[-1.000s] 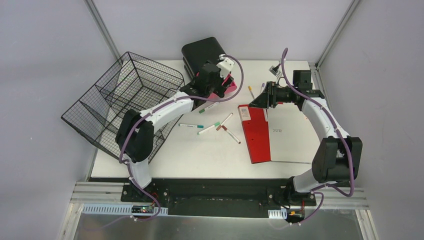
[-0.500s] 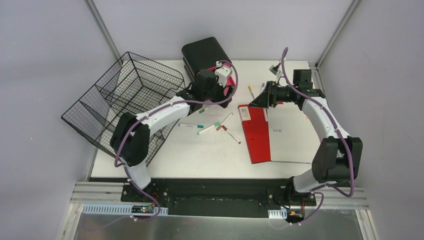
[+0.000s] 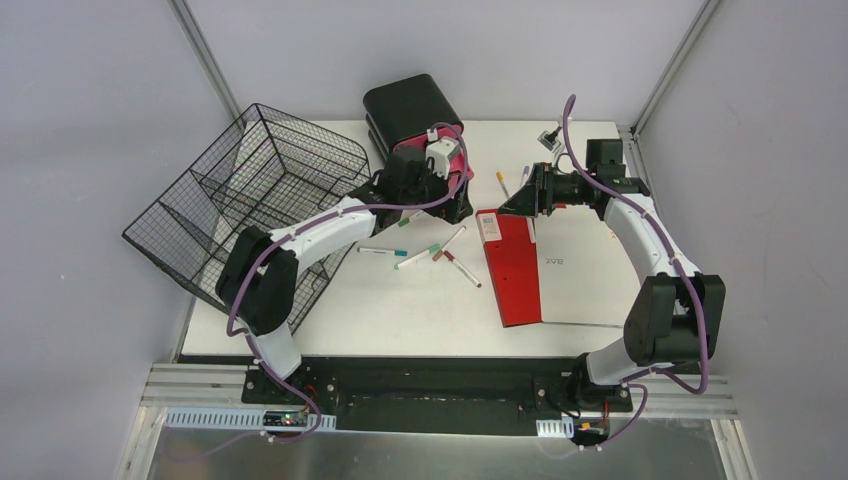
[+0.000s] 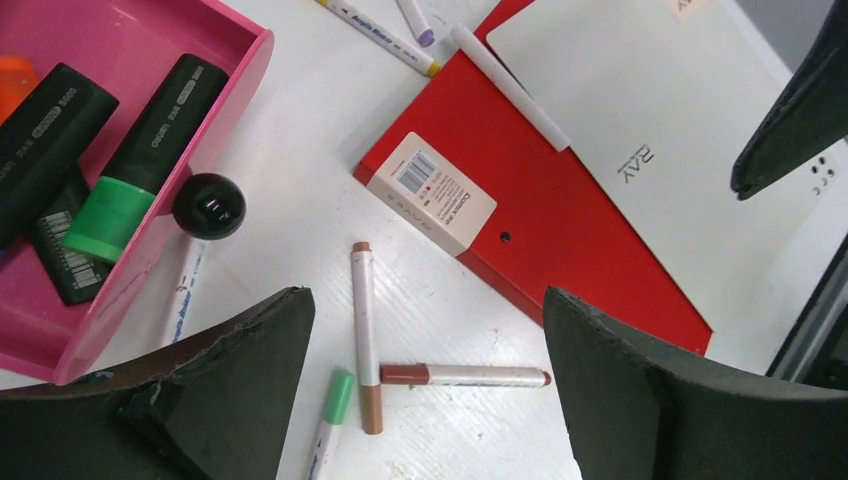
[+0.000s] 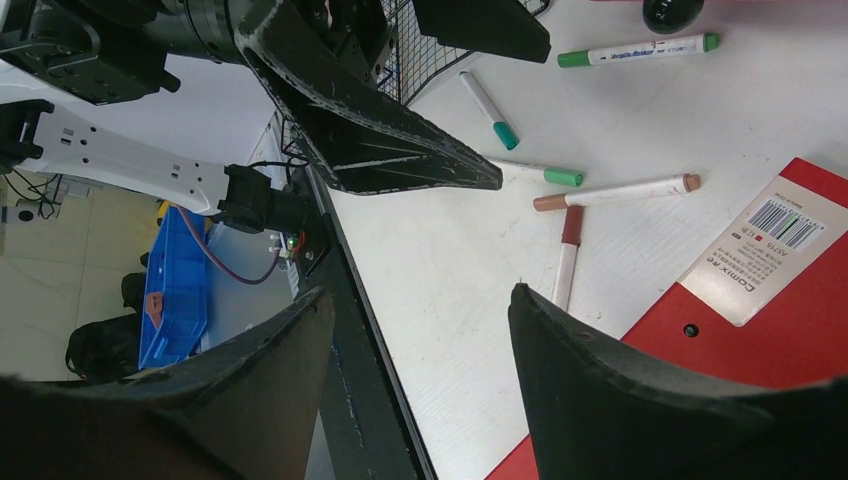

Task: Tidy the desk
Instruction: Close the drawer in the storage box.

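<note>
White desk (image 3: 420, 310) spans beneath both arms, markers (image 3: 417, 257) strewn mid-surface. Your left gripper (image 4: 428, 300) gapes empty beside the pink tray (image 4: 130, 40); your right gripper (image 5: 422, 295) hangs open near the red notebook (image 5: 780, 380).

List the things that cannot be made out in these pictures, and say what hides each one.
Pink tray: left wrist view, cut off by the left edge; top view, mostly under the left arm.
Green-capped marker: left wrist view, runs off the bottom edge.
Print on the loose markers: too small in the top view.
Black box: top view, its inside is not shown.
</note>
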Controlling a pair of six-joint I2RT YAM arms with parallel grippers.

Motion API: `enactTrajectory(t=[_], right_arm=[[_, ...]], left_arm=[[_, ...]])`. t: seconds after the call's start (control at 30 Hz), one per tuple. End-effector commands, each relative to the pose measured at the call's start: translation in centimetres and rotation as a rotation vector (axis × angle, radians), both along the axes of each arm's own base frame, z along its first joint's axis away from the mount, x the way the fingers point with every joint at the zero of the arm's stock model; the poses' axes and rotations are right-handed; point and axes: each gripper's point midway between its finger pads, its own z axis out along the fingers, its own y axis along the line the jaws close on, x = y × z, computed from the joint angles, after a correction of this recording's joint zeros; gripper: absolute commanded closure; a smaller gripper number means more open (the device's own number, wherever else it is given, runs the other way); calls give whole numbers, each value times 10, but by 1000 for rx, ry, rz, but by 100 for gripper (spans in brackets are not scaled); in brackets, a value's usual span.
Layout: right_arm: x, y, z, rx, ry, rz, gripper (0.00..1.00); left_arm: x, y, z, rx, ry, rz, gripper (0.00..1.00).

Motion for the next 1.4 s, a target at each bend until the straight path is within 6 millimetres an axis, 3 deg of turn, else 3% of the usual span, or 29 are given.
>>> enactTrajectory(t=[0.0, 0.07, 0.13, 0.4, 0.7, 0.87, 1.03, 1.37], right_arm=[[5, 1, 20, 10, -95, 21, 33], [4, 1, 20, 10, -94, 23, 33], [4, 1, 20, 9, -95, 23, 33], [5, 1, 19, 7, -94, 22, 33], [5, -2, 20, 7, -96, 18, 33], [5, -2, 20, 6, -97, 18, 33], [5, -3, 21, 4, -103, 18, 33], [5, -5, 21, -1, -105, 14, 33]], left_arm=[[5, -12, 12, -113, 29, 10, 13], [8, -14, 5, -125, 66, 43, 13], [13, -15, -3, -133, 104, 92, 2], [37, -11, -30, -33, 61, 318, 1], [57, -8, -56, 130, -3, 334, 4], [62, -11, -55, 211, -92, 228, 6], [52, -18, -54, 277, -181, 39, 17], [47, -23, -54, 325, -225, -86, 60]])
